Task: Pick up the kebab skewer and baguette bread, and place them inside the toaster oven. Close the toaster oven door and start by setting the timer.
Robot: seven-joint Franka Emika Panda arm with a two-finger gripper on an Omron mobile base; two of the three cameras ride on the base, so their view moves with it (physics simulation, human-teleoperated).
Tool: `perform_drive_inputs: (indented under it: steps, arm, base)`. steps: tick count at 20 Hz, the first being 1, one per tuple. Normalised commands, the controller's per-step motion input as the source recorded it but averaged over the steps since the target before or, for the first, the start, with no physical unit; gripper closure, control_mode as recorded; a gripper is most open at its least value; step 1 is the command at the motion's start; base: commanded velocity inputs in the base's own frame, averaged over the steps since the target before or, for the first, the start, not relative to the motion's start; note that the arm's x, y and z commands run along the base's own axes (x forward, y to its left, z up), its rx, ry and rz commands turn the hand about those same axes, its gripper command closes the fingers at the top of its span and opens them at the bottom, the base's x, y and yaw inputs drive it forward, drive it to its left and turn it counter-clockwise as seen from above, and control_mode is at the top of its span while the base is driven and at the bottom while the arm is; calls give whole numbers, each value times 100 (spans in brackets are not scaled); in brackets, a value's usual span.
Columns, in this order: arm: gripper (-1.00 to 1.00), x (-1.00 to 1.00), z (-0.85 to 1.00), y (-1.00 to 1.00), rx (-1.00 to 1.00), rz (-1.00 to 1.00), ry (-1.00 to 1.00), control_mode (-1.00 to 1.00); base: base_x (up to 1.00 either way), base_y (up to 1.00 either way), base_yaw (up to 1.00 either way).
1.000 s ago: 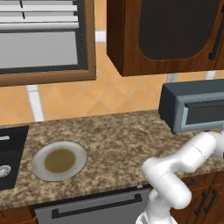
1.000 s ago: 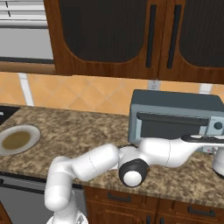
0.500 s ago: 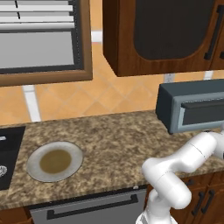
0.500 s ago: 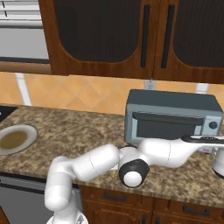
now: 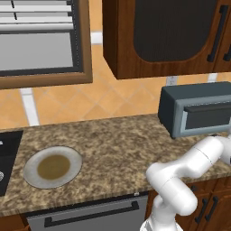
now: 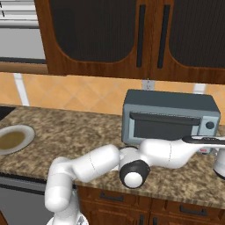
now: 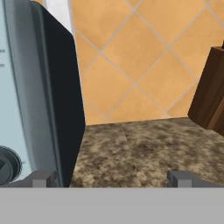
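The toaster oven (image 6: 170, 117) stands on the granite worktop (image 5: 113, 144) against the tiled wall, beneath the dark wooden wall cabinets (image 6: 132, 37). The toaster oven door (image 6: 163, 126) — the lighter grey front panel with its dark window strip — sits upright and closed against the body. A round knob (image 6: 210, 125) shows on the control strip at the oven's right-hand end.

The white arm reaches low across the worktop in front of the oven, its forearm lying just below the door in the right base view and passing toward the oven's right-hand end.

In the hand view the claw (image 7: 111, 178) stands apart, the two grey fingertips (image 7: 43, 179) set wide with nothing between them. The left tip lies close to the oven's front right corner, where a grey dial (image 7: 8, 165) is partly seen; the rest looks past the oven's dark side wall at bare worktop and orange tiles. A dark wooden block (image 7: 211, 94) stands at the right edge of that view — what it is cannot be told.

Well to the left on the worktop, near a dark sink (image 5: 8, 155), lies a round grey plate (image 5: 53, 166) with a brownish centre.
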Motion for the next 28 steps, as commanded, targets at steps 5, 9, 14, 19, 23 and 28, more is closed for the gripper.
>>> perform_drive_inputs:
  steps: [5,9,14,19,23,28]
  arm:
    - [-100,0,0,0,0,0,0,100]
    - [-100,-28,0,11,0,0,0,-100]
    - [-100,-38,0,49,-4,0,0,-100]
    - [-100,1,0,52,-3,0,0,-100]
    - [-100,14,0,23,0,0,0,-100]
    - [-100,15,0,11,0,0,0,-100]
  base:
    - [0,-1,0]
    - [0,0,0]
    - [0,0,0]
    - [0,0,0]
    - [0,0,0]
    - [0,0,0]
